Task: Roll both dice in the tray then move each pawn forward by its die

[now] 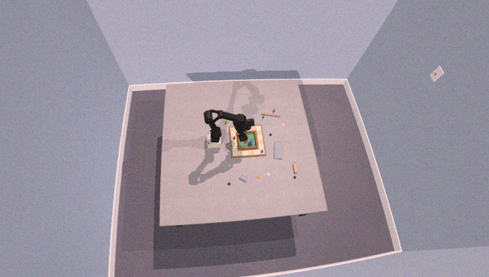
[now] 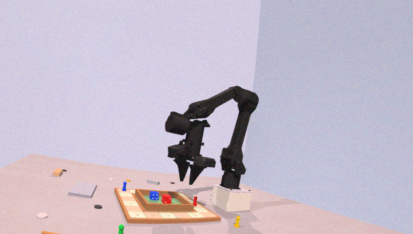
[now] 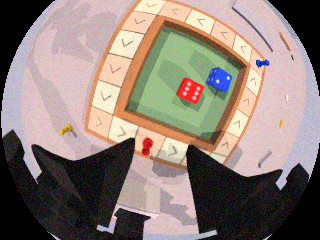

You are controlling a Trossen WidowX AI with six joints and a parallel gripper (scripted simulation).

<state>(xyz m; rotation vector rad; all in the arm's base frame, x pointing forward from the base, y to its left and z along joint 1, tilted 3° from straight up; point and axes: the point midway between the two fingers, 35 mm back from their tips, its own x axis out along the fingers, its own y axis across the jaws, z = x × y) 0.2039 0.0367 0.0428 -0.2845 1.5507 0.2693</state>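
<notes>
The red die and the blue die lie apart in the green-floored wooden tray. In the wrist view the red die's upper face shows six dots, the blue die's two. The red pawn stands on the board's arrowed track, on the side nearest the arm's base. The blue pawn stands at a far corner. My gripper is partly open and empty, above the board, touching nothing.
A yellow pawn stands beside the board. A green pawn, a purple pawn and a wooden stick lie beyond it. A grey slab, an orange block and a small grey block are around.
</notes>
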